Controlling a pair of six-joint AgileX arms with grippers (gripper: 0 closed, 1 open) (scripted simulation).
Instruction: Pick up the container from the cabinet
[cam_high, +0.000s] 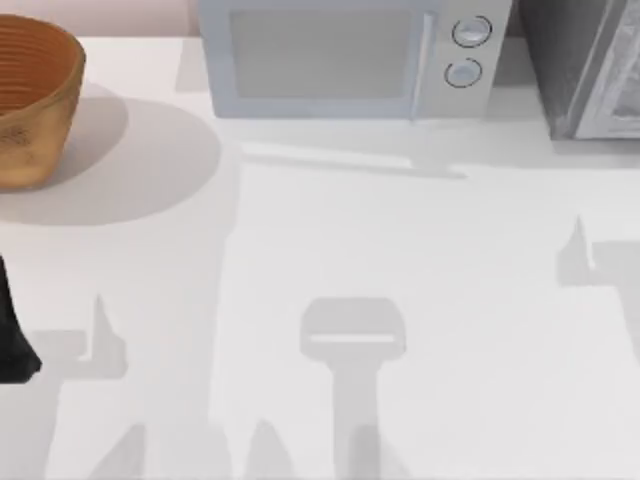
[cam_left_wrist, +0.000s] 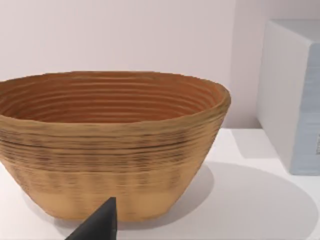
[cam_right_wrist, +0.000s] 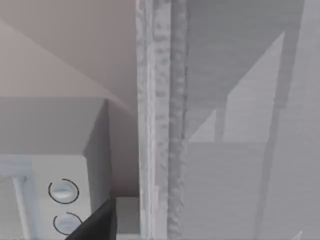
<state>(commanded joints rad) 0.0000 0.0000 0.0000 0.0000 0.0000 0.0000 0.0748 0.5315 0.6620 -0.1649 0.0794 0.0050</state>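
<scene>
A tan, ribbed woven basket with an orange-brown interior. A pale grey microwave. The table is white.

Woven basket at table back left, microwave back centre, grey cabinet back right

White table; woven basket back left; microwave back centre; cabinet back right

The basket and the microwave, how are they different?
The basket is brown, round and open on top; the microwave is pale grey, boxy and has its door shut. The basket sits at the table's far left; the microwave sits at the back middle. The microwave has two round knobs; the basket has ribbed walls. Both stand upright on the table.
</scene>
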